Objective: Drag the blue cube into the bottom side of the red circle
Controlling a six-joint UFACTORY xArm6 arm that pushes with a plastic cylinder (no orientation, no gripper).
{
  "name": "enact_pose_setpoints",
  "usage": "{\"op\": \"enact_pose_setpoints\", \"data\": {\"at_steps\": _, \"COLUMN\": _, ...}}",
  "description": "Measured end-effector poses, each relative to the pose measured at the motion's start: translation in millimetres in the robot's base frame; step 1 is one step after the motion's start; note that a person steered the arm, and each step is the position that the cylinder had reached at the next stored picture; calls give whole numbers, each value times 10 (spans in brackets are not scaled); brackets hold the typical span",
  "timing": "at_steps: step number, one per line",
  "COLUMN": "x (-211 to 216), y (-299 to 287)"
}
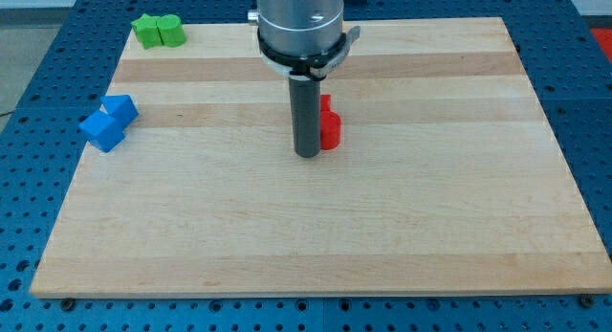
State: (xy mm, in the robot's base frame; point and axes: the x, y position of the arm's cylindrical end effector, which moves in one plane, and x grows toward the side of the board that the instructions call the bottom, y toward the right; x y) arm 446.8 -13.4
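Note:
Two blue blocks sit at the board's left edge: a blue cube point(102, 131) and, touching it up and to the right, another blue block point(121, 108) whose shape I cannot make out. A red block point(330, 124) lies near the board's middle, partly hidden behind my rod, so its round shape is not clear. My tip point(307, 154) rests on the board just left of and slightly below the red block, touching or nearly touching it. The tip is far to the right of the blue blocks.
Two green blocks point(159, 31) sit together at the top left corner of the wooden board point(316, 246). The arm's grey housing point(298, 26) hangs over the top middle. A blue perforated table surrounds the board.

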Motion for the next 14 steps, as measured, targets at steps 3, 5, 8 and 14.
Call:
{"op": "enact_pose_setpoints", "data": {"at_steps": 3, "x": 248, "y": -1786}}
{"op": "enact_pose_setpoints", "data": {"at_steps": 5, "x": -817, "y": -1606}}
{"op": "enact_pose_setpoints", "data": {"at_steps": 8, "x": -1168, "y": -2917}}
{"op": "enact_pose_setpoints", "data": {"at_steps": 14, "x": -152, "y": -1715}}
